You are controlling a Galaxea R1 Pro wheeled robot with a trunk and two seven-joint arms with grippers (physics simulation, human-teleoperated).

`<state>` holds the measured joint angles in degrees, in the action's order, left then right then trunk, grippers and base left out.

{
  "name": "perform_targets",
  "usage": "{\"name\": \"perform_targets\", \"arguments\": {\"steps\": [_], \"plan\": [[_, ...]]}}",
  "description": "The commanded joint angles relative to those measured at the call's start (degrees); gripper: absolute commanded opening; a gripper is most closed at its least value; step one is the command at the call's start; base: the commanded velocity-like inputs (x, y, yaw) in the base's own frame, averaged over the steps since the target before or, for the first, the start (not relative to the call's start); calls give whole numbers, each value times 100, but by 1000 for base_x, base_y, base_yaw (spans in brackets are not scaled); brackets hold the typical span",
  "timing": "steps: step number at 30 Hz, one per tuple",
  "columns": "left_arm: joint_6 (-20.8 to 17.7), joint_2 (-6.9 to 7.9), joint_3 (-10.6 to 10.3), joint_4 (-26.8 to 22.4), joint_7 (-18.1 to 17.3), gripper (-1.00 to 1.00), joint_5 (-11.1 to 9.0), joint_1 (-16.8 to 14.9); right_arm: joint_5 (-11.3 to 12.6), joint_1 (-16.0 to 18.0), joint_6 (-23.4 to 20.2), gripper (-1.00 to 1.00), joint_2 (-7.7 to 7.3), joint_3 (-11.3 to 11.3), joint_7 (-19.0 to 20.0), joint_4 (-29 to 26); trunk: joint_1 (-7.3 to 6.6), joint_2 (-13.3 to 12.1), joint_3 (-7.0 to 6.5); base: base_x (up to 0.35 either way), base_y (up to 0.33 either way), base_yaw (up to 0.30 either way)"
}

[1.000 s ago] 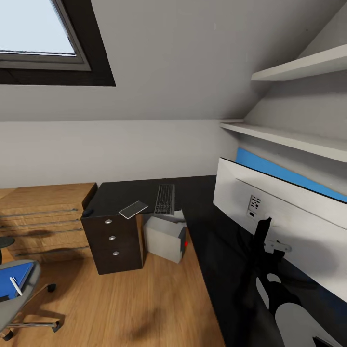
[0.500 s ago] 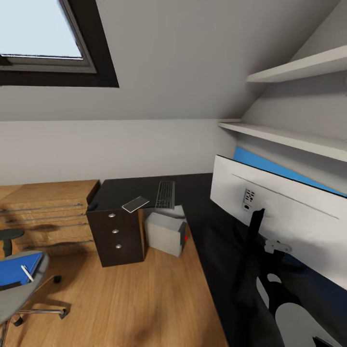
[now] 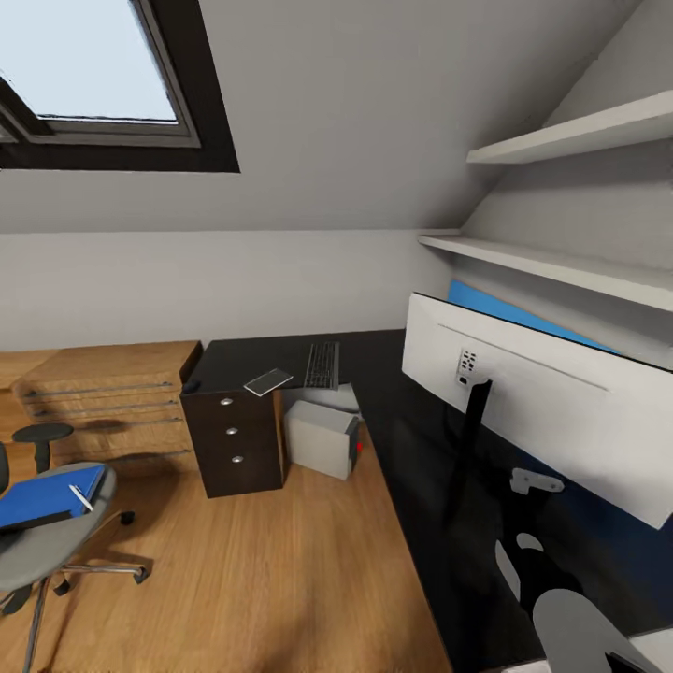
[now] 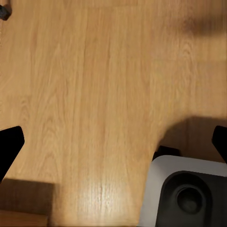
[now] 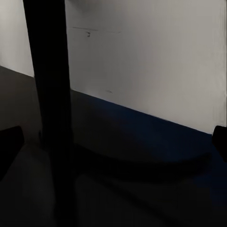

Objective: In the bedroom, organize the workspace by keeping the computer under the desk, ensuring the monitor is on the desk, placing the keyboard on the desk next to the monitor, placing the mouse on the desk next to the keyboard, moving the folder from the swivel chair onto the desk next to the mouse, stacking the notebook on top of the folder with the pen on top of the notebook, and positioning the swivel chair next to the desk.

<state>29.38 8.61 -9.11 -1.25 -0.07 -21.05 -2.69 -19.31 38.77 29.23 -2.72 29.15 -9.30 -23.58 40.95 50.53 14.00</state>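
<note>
The monitor stands on the black desk with its pale back towards me. On the desk's far wing lie the keyboard and the notebook, with the small dark mouse at the left corner. The computer sits on the floor under the desk beside the drawers. At lower left, the swivel chair carries the blue folder with the pen on it. My right gripper is open, close to the monitor's black stand. My left gripper hangs open over the wood floor.
A light wooden drawer chest stands against the wall left of the desk. Two white shelves run above the monitor, and a blue panel lies behind it. Wood floor stretches between chair and desk. My base shows below the left gripper.
The whole head view has shifted, so the camera moved: more of the chair shows, and the desk corner looks smaller and farther. Nothing on the desk or chair has moved.
</note>
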Motion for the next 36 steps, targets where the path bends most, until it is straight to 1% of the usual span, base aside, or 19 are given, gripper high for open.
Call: {"name": "perform_targets", "arguments": {"steps": [1, 4, 5, 8, 9, 11, 14, 17, 18, 20, 21, 23, 24, 26, 27, 30, 31, 33, 36], "plan": [[18, 1, -47, 3, -1, 100, -56, -4, -62, 8, 20, 100, 4, 29, -19, 26, -2, 6, 8, -172, 0, 0], [20, 0, -28, 3, -3, 100, -167, -4, -63, 8, 18, 100, 19, 24, -19, 71, -2, 6, 8, -99, 0, 0], [21, 0, -8, -3, -14, 100, -266, -4, -64, 8, 16, 100, 27, 23, -19, 91, -2, 6, 8, -45, 0, 0], [22, -3, 31, -17, -27, 100, -441, -4, -64, 8, 5, 100, 39, 22, -25, 127, -2, 6, 8, -28, 0, 0], [28, -5, 53, -27, -35, 100, -550, -4, -63, 8, -4, 100, 44, 22, -26, 149, -2, 6, 8, -15, 0, 0], [58, -7, 73, -105, -43, 100, -678, -4, -56, 8, -21, 100, 56, 21, -27, 169, -2, 6, 8, -10, 0, 0], [116, -4, 86, -283, -33, 100, -757, -5, -52, 8, -30, 100, 105, 21, -27, 182, -2, 6, 8, -5, 0, 0], [167, -3, 107, -526, -20, 100, -857, -4, -47, 8, -42, 100, 229, 27, -31, 190, -2, 6, 8, -2, 0, 0], [184, -8, 128, -626, -17, 100, -921, -4, -44, 8, -51, 100, 305, 33, -36, 194, -2, 6, 8, -1, 0, 0], [199, -16, 145, -730, -14, 100, -980, -4, -42, 8, -80, 100, 388, 38, -39, 208, -2, 6, 8, 0, 0, 0], [208, -26, 158, -856, -13, 100, -1021, -4, -40, 8, -146, 100, 472, 41, -43, 242, -2, 6, 8, 0, 0, 0], [215, -36, 166, -979, -12, 100, -1048, -4, -41, 8, -260, 100, 557, 44, -47, 286, -2, 6, 8, 0, 0, 0], [216, -42, 172, -1084, -12, 100, -1064, -4, -40, 8, -399, 100, 637, 43, -50, 317, -2, 6, 8, 0, 0, 0], [216, -44, 172, -1163, -9, 100, -1078, -5, -39, 8, -520, 100, 704, 41, -51, 335, -2, 6, 8, 0, 0, 0], [218, -44, 172, -1230, -10, 100, -1087, -5, -41, 8, -597, 100, 768, 40, -51, 353, -2, 6, 8, 0, 0, 0], [217, -42, 172, -1359, -7, 100, -1095, -6, -47, 8, -656, 100, 887, 38, -46, 376, -2, 6, 8, 0, 0, 0], [217, -39, 174, -1452, -8, 100, -1098, -5, -53, 8, -673, 100, 972, 35, -42, 394, -2, 6, 8, 0, 0, 0], [223, -35, 177, -1574, -8, 100, -1100, -6, -59, 8, -672, 100, 1059, 32, -35, 424, -2, 6, 8, 0, 0, 0], [240, -19, 195, -1674, -5, 100, -1102, -6, -62, 8, -669, 100, 1102, 31, -25, 469, -2, 6, 8, 0, 0, 0]]}}
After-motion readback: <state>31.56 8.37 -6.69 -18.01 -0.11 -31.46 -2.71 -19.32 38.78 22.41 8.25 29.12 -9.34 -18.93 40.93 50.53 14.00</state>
